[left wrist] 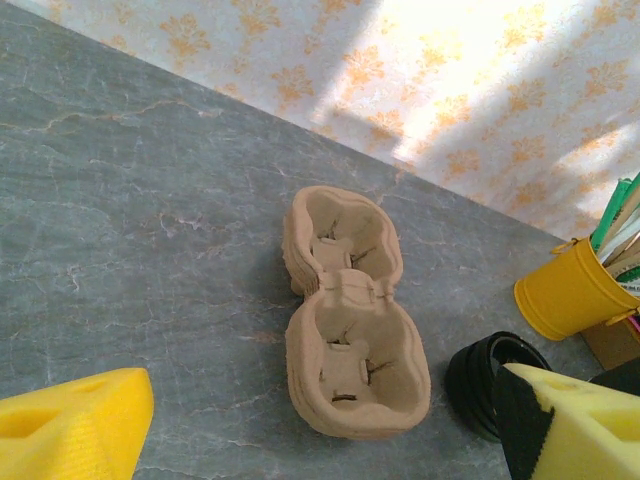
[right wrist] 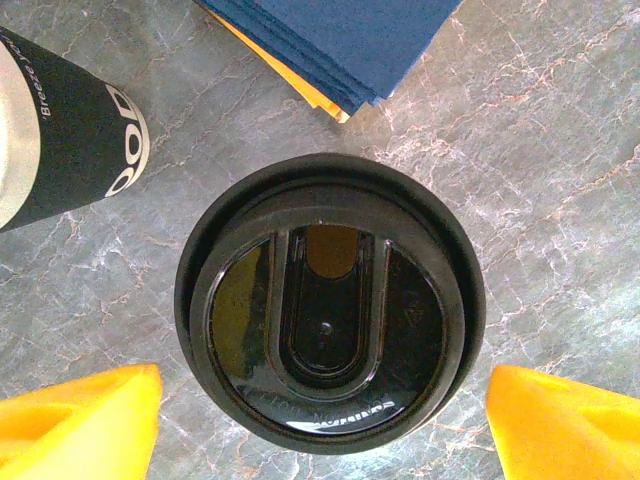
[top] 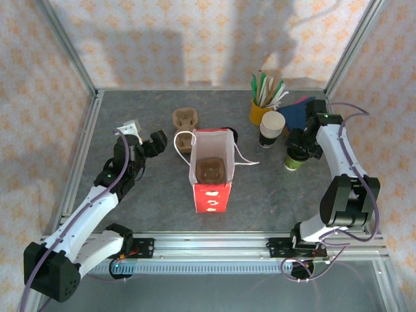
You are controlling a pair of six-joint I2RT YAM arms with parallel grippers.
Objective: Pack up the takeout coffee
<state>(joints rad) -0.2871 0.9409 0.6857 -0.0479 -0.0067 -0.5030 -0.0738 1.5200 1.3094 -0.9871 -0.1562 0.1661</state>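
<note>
- Paper bag [top: 211,197] stands open mid-table, a pulp carrier [top: 211,170] seated inside.
- Takeout coffee [top: 294,160] stands upright on the table [right wrist: 560,150], well right of the bag, black lid [right wrist: 330,305] on.
- Right pincer [right wrist: 325,385] released, one finger on either side of the lid, gaps visible on both sides.
- Judged: thin paper wall dents and the lid could pop. Grip the wall just under the rim, gently, and keep it upright. Fill unknown.
- Left pincer [top: 155,144] released, holding nothing, left of the bag.
- Farthest: spare carrier [left wrist: 350,330].
</note>
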